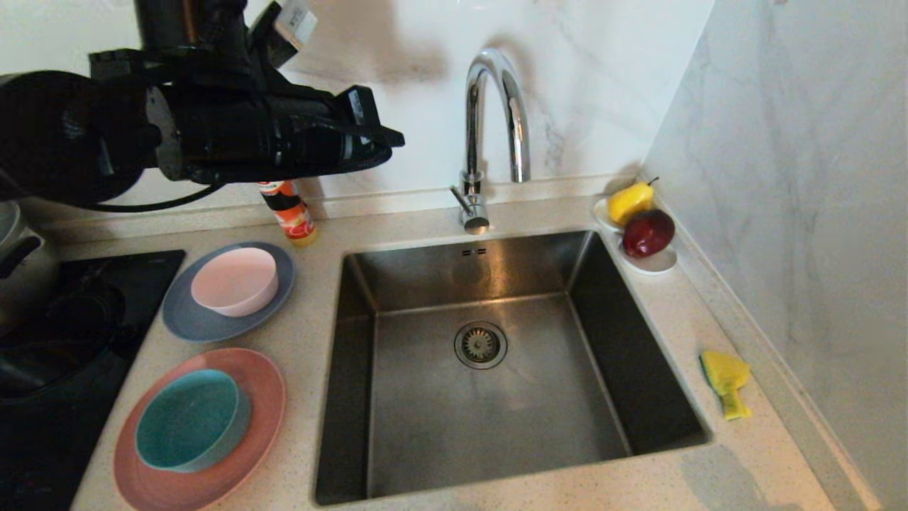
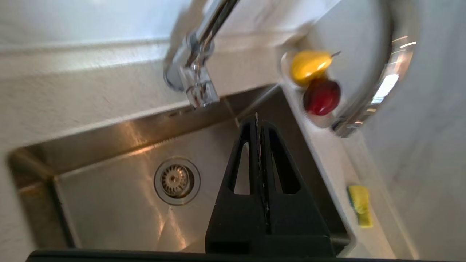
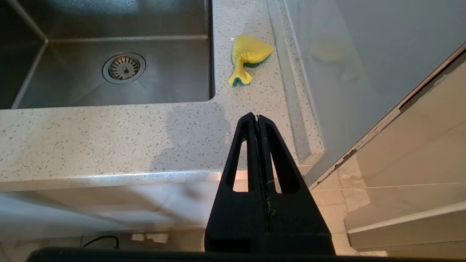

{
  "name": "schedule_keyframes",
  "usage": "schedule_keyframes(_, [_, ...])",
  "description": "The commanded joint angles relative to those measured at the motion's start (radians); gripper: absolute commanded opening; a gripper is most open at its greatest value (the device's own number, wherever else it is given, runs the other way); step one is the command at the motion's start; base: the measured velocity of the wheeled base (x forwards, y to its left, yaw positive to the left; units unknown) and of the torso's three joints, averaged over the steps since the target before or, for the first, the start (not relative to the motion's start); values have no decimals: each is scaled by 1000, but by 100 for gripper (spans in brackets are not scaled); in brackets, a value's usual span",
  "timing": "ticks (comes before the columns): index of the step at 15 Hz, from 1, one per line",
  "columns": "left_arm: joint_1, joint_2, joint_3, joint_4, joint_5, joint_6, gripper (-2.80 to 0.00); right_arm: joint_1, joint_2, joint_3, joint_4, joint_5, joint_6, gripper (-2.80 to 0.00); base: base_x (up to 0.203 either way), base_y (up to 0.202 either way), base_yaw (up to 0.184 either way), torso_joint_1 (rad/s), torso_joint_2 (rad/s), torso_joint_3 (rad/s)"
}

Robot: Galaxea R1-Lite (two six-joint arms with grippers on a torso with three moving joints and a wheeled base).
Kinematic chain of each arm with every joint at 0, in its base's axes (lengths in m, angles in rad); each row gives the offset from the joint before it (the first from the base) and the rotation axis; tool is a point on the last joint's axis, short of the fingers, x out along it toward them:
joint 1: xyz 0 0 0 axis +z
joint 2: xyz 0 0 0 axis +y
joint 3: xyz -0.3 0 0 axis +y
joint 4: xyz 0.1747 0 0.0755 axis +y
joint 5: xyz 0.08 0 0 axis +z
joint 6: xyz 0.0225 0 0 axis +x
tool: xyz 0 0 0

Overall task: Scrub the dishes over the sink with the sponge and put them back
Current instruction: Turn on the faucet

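Nothing has been washed yet, by the look of it: the sink [image 1: 496, 369] sits bare and dry-looking, with only the drain strainer [image 1: 480, 345] in its floor. The dishes are stacked on the counter to the left of the sink, the pale pink bowl [image 1: 235, 281] resting in the blue-grey plate [image 1: 186, 321] toward the wall, the teal bowl [image 1: 190, 419] resting in the salmon-pink plate [image 1: 241, 454] nearer the front edge. The sponge [image 1: 727, 381] lies crumpled on the counter to the right of the sink, touched by nothing. The left gripper [image 2: 257, 122] hangs high in the air above the sink's back left corner, its fingers pressed together on nothing. The right gripper [image 3: 257, 118] is closed and empty too, hanging low in front of the counter edge, off the sink's front right corner, with the sponge ahead of it. So every step is left, I'd say: fetching the sponge, lifting a dish over the basin, scrubbing, returning it. The tap [image 1: 489, 135] arches over the sink's back rim and could crowd a raised dish; an orange bottle [image 1: 289, 213] stands behind the plates, and a pear [image 1: 630, 201] and red apple [image 1: 648, 232] sit in a white dish at the sink's back right corner.
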Motion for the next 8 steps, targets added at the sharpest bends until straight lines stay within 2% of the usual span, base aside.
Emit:
schedule_keyframes(1, [0, 84, -11, -13, -2, -4, -280, 0, 0, 0, 0, 0, 0, -280, 0, 0, 0, 0, 0, 0])
schedule_keyframes(4, [1, 175, -11, -156, -3, -55, -280, 0, -1, 0, 0, 0, 0, -280, 0, 0, 0, 0, 0, 0])
schedule_keyframes(8, [1, 267, -69, -193, -36, -79, -280, 0, 1, 0, 0, 0, 0, -280, 0, 0, 0, 0, 0, 0])
